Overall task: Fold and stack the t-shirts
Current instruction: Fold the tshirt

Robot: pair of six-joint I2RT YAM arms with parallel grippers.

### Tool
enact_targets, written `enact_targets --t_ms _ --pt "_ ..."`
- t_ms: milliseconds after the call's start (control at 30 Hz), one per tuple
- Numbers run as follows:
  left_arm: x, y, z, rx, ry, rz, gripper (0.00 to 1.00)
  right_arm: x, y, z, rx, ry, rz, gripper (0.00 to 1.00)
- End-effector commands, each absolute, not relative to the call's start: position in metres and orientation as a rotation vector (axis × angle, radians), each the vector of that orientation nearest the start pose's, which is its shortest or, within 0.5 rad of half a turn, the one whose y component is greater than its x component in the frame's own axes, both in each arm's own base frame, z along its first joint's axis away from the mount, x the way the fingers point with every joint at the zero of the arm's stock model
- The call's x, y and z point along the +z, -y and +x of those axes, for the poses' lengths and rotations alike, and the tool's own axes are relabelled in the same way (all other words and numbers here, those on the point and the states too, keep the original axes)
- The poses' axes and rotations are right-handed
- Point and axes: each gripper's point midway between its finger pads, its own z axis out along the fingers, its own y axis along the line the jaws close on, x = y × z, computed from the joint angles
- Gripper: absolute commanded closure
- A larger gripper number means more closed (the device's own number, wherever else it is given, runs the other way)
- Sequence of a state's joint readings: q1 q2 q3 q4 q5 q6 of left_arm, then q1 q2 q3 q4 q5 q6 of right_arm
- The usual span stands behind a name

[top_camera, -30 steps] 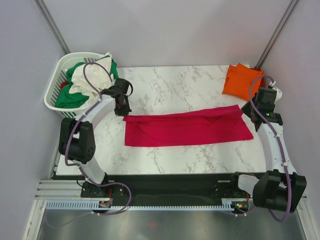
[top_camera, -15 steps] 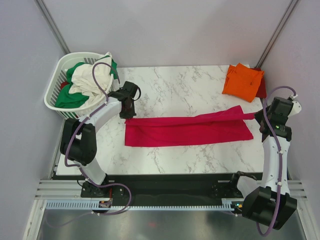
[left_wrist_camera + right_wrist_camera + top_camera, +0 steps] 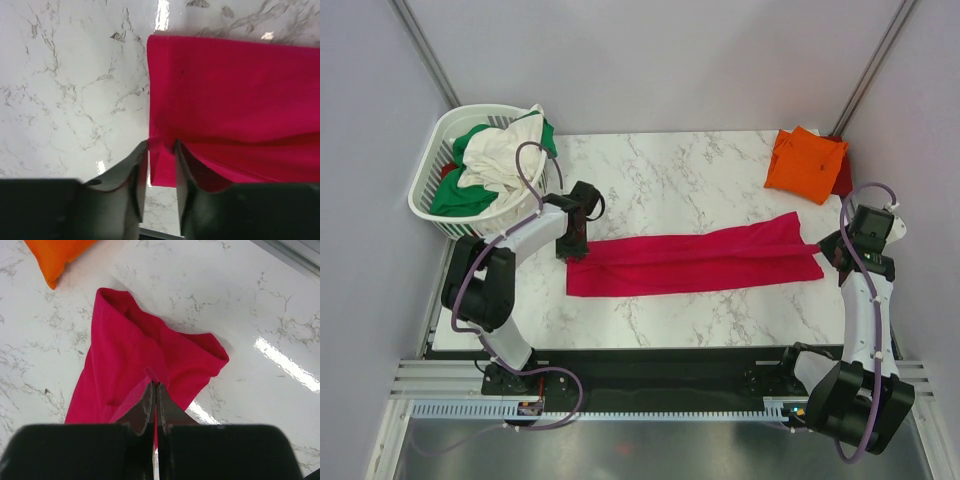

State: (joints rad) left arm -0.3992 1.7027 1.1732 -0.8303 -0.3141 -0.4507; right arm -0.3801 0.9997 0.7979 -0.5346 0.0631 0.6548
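Note:
A crimson-pink t-shirt lies across the middle of the table as a long folded strip. My left gripper sits at its left end, jaws parted. In the left wrist view the cloth's edge lies loosely between the fingertips of the left gripper. At the strip's right end my right gripper is shut on the cloth. The right wrist view shows a small pinch of the pink t-shirt sticking out past the tips of the right gripper. A folded orange t-shirt lies at the back right.
A dark red t-shirt peeks out from under the orange t-shirt. A white slatted basket off the table's back left corner holds a cream-white shirt and a green one. Grey walls close in both sides.
Both grippers moved a little toward the near side, at the two ends of the pink shirt. The left jaws have parted; the right ones stayed shut.

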Motion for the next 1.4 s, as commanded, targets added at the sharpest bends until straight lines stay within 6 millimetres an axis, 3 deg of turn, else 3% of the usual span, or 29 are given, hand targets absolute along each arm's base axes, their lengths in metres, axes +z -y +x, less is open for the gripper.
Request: enact_targets --t_ms 0,67,167,500,733,900,1000,1033,1100,1200,1300,1367 --pt "0.056 0.074 0.283 0.364 -2.834 -0.163 0.58 0.147 0.102 0.280 0.053 -1.977 1.195 1.00" --pt "0.065 0.071 0.281 0.357 -2.805 -0.174 0.45 0.145 0.104 0.282 0.054 -1.976 1.204 1.00" --pt "0.079 0.071 0.282 0.325 -2.766 -0.171 0.35 0.142 0.103 0.284 0.066 -1.976 1.206 1.00" --pt "0.121 0.070 0.301 0.286 -2.615 -0.234 0.41 0.138 0.096 0.287 0.114 -1.981 1.176 1.00" --pt "0.096 0.087 0.302 0.259 -2.697 -0.193 0.46 0.129 0.093 0.291 0.137 -1.989 1.164 1.00" --pt "0.091 0.088 0.295 0.268 -2.708 -0.178 0.47 0.130 0.078 0.311 0.235 -2.005 1.073 0.98" --pt "0.088 0.087 0.293 0.275 -2.714 -0.172 0.47 0.126 0.071 0.326 0.235 -2.034 1.027 0.87" --pt "0.087 0.086 0.293 0.283 -2.714 -0.172 0.47 0.122 0.078 0.328 0.188 -2.035 1.043 0.78" --pt "0.081 0.085 0.293 0.308 -2.730 -0.164 0.47 0.103 0.088 0.330 0.114 -2.075 1.091 0.45" --pt "0.079 0.082 0.295 0.337 -2.730 -0.170 0.46 0.073 0.107 0.321 -0.025 -2.130 1.190 0.26" --pt "0.080 0.086 0.298 0.327 -2.736 -0.164 0.46 0.062 0.108 0.315 -0.034 -2.150 1.222 0.20" --pt "0.079 0.091 0.301 0.303 -2.745 -0.160 0.46 0.075 0.111 0.312 -0.052 -2.104 1.214 0.19"
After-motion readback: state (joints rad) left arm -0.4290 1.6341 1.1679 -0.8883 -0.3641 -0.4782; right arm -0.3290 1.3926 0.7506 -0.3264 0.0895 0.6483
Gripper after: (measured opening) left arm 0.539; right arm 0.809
